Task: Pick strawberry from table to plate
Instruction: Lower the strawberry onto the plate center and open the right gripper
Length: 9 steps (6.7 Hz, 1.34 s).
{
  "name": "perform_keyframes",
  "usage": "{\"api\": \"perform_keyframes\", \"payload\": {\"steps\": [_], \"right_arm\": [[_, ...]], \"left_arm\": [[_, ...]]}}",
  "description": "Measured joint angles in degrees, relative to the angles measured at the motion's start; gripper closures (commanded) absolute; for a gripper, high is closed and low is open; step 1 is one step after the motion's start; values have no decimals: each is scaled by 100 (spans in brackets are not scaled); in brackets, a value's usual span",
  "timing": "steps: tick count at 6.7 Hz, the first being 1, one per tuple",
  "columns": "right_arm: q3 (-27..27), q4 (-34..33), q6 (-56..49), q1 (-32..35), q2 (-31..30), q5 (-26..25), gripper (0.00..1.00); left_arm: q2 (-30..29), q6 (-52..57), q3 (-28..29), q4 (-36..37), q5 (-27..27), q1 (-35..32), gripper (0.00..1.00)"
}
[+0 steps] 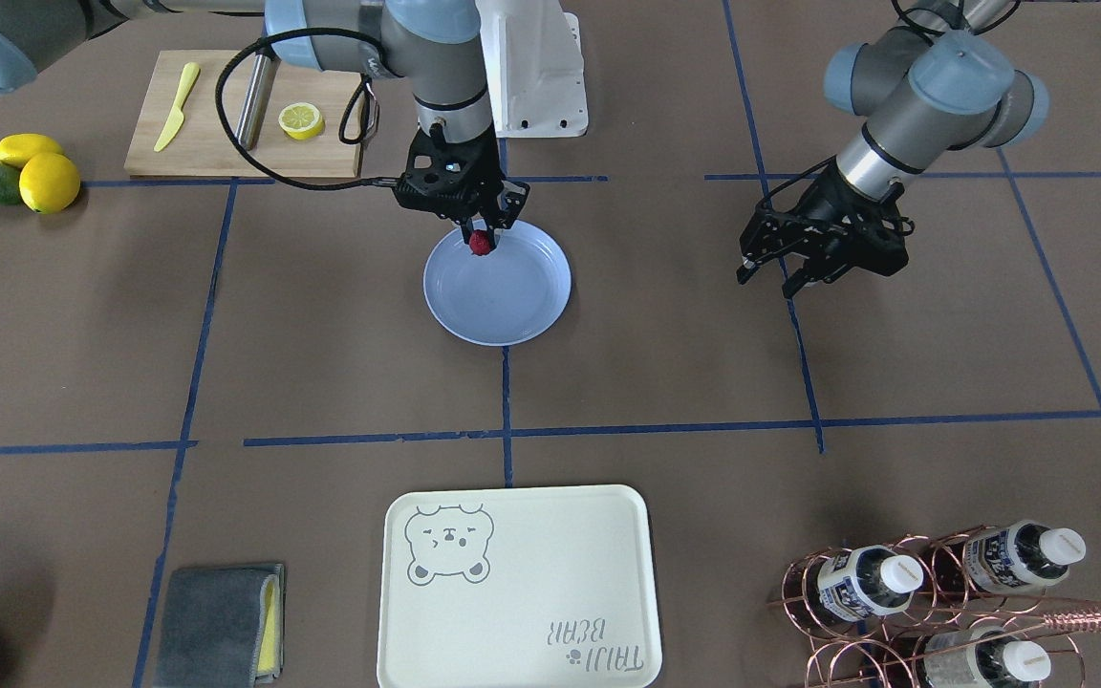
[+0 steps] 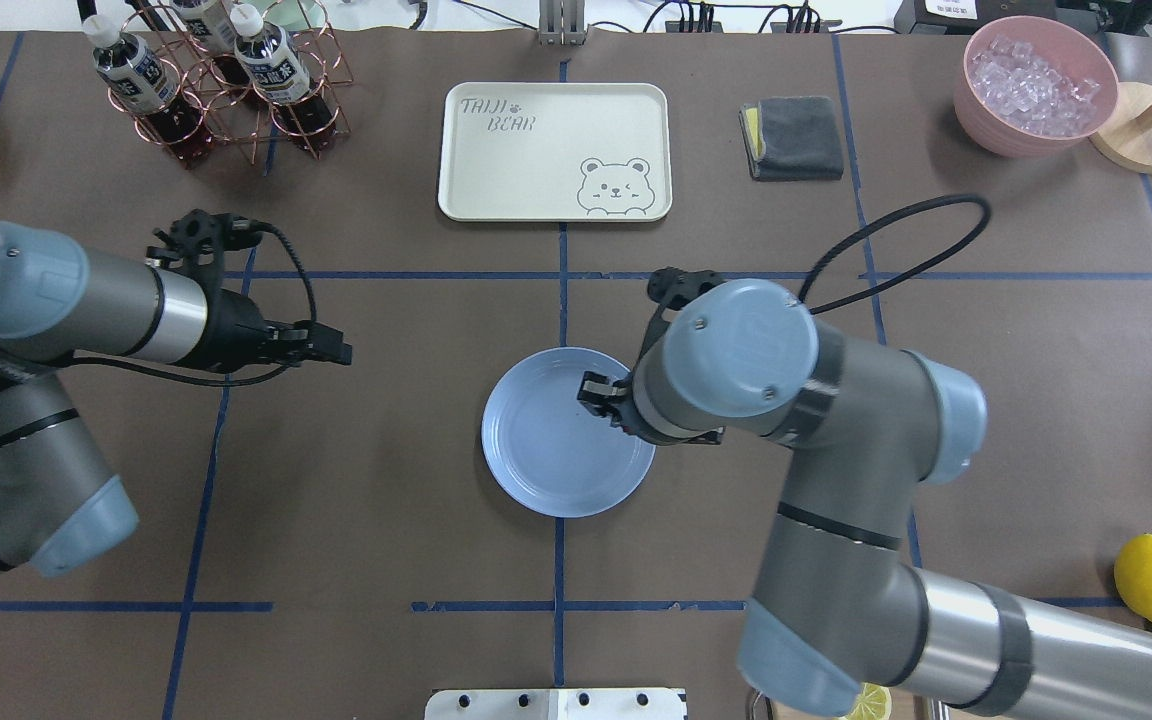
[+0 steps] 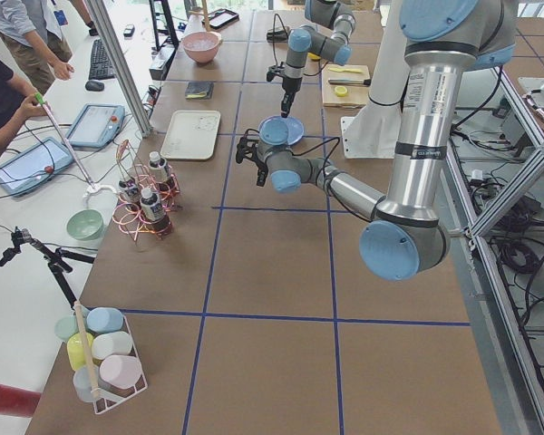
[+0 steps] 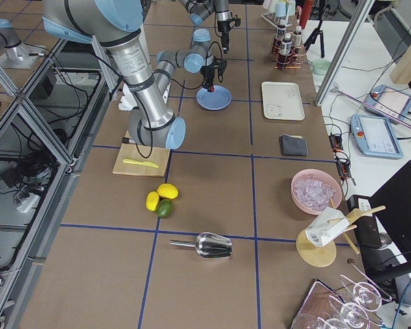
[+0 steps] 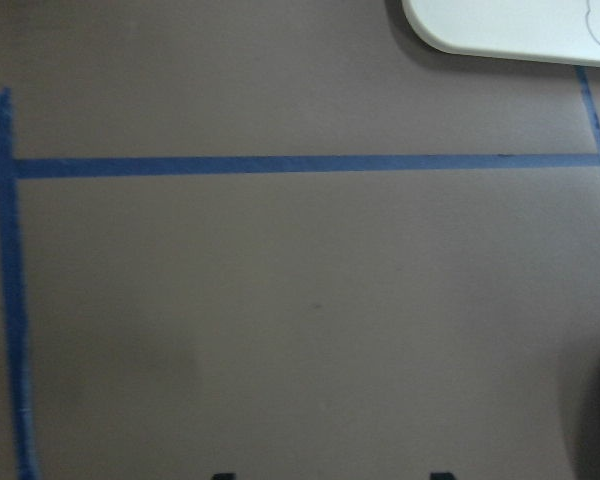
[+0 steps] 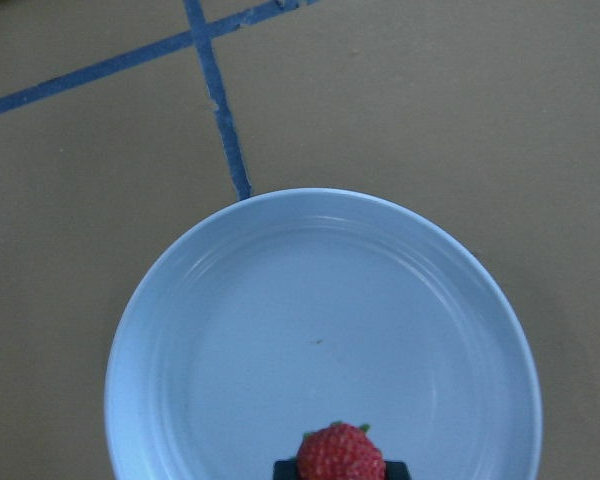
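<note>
The small red strawberry (image 1: 481, 243) hangs just above the robot-side rim of the pale-blue plate (image 1: 503, 296), with my right gripper (image 1: 481, 232) shut on it. In the right wrist view the strawberry (image 6: 342, 455) sits between the fingertips at the bottom edge, over the plate (image 6: 320, 330). From overhead the right arm hides the berry, and only the plate (image 2: 546, 460) shows under the right gripper (image 2: 598, 392). My left gripper (image 1: 772, 280) hovers open and empty over the brown paper table (image 1: 321, 315), well to the side of the plate.
A cream bear tray (image 1: 517, 583) lies on the operators' side. A cutting board (image 1: 226, 143) with a lemon slice (image 1: 301, 120) and yellow knife, plus lemons (image 1: 49, 182), lie beside the right arm. A copper bottle rack (image 1: 933, 592), grey cloth (image 1: 216, 626) and pink ice bowl (image 2: 1034, 85) line the far edge.
</note>
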Motion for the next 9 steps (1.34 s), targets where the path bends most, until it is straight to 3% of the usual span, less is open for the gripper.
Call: {"api": "perform_keyframes", "payload": {"steps": [3,9], "right_arm": [[-646,458,94,-63,161,-122,100],[-946,502,88,-68,208,-127,100]], "left_arm": [[327,425,-101,-18,-91,-255,27],[311,436,-97,-11,-74,-270,26]]}}
